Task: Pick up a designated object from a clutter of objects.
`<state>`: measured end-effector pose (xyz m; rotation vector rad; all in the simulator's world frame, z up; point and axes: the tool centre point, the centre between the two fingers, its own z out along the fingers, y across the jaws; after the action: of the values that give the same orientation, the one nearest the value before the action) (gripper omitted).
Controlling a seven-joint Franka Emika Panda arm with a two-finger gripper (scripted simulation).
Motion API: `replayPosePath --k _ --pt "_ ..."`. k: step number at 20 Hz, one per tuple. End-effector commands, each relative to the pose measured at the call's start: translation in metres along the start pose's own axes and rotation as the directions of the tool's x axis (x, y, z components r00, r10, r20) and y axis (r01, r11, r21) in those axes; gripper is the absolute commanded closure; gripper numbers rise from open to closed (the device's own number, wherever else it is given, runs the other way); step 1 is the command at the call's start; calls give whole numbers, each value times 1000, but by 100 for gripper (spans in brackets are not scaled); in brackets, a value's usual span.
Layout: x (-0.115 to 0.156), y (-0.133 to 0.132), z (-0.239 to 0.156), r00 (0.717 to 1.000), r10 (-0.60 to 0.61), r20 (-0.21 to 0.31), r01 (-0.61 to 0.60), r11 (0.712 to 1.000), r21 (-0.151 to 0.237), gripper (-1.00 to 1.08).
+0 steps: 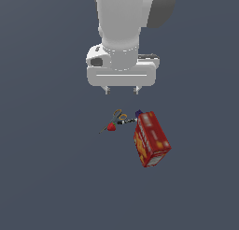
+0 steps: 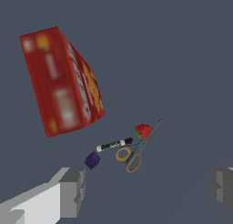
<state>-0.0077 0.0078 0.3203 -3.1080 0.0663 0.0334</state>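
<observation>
- One Panda arm (image 1: 122,25), white and smooth, rounded at the joints, ending in a flat-bottomed hand block above the clutter in the exterior view.
- One gripper (image 1: 122,90), held wide apart and clamped on nothing; two short pale finger tips under the hand block in the exterior view, two blocky grey fingers (image 2: 73,191) at opposite edges of the wrist view with bare floor between.
- One flat dark grey-blue floor (image 1: 46,177), matte, without texture, bearing every loose item.
- One red box (image 1: 151,139), by far the largest of the clutter: a cardboard-like cuboid with yellow and pale blurred marks, lying tilted at the exterior view's right of the small items.
- One pair of scissors (image 2: 135,151), the designated thing: thin, long dark-grey blades, two orange-yellow loop handles; flat on the floor just beside the box, between strawberry and marker, below the spread gripper. Blade tips pointing past the strawberry, loops just beside the marker; touching or not, cannot tell.
- One marker (image 2: 113,145), slim cylinder, black-patterned body with white bands, one end black, the other white, lying between box and scissor loops.
- One strawberry (image 2: 143,130), tiny, rounded, red with a green bit, sitting against the scissor blades.
- One purple block (image 2: 92,160), tiny and roughly cubic, near the marker's end and close to a box corner.
- No containers among these; nothing holding anything else.
</observation>
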Motion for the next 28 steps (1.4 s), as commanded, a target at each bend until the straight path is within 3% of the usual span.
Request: replayPosePath --k 1,9,14,21,28 --pt "0 0 0 1000 0 0 0 1000 0 -92" --pt "11 19 -27 998 20 -57 -21 1000 -6 -92" --pt "11 20 -28 998 21 -59 -22 1000 -6 -92" --pt "13 22 -7 996 76 -57 -76 997 1 -92" --pt "11 27 40 979 199 -49 -198 980 15 -92"
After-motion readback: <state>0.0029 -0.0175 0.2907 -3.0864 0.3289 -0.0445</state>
